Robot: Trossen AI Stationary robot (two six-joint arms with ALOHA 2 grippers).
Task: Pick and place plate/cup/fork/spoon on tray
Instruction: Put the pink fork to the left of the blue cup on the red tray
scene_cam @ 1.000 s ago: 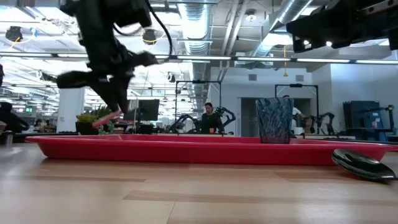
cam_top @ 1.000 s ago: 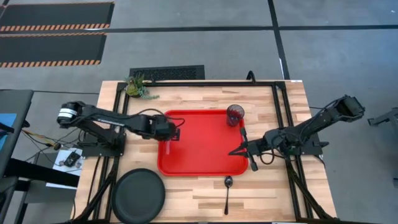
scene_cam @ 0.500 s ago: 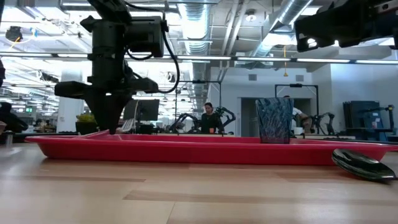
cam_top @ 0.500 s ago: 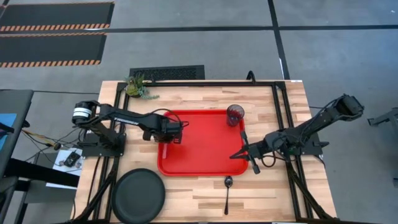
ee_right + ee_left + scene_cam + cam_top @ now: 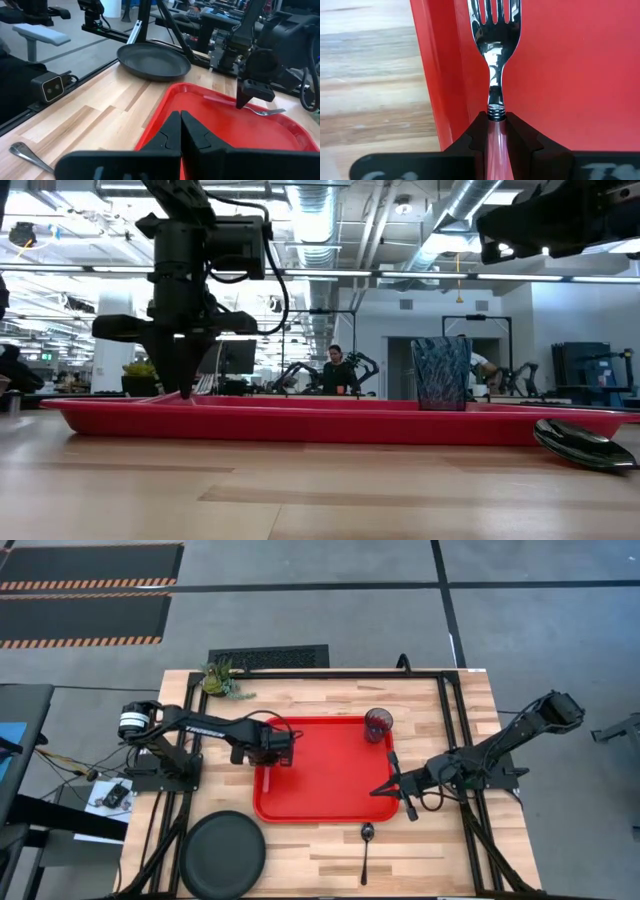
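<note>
The red tray (image 5: 330,790) lies mid-table. The fork (image 5: 495,45) is along the tray's left rim, its pale tines toward the far edge. My left gripper (image 5: 272,758) points down over it and is shut on its pink handle. The tinted cup (image 5: 378,724) stands upright in the tray's far right corner. The dark spoon (image 5: 366,845) lies on the wood just near of the tray. The black plate (image 5: 222,852) rests on the table at the near left. My right gripper (image 5: 376,788) is shut and empty over the tray's right side. My left gripper pinches the fork's pink handle (image 5: 496,132) between its two fingers, at the end next to the metal neck. The fingers come from above, pointing down, across the handle. In the right wrist view the fork (image 5: 267,111) lies nearly flat, low on the tray floor.
A small potted plant (image 5: 222,680) stands at the table's far left. Black frame rails run along the table's left and right sides. Bare tray floor lies between the fork and the cup. People and other robots show in the room beyond.
My left gripper has tipped to point straight down and gone down into the tray at its left rim. The fork hung tilted above the rim a second ago; it is now low in the tray, behind the rim in the low view. The gripper stays shut on it.
</note>
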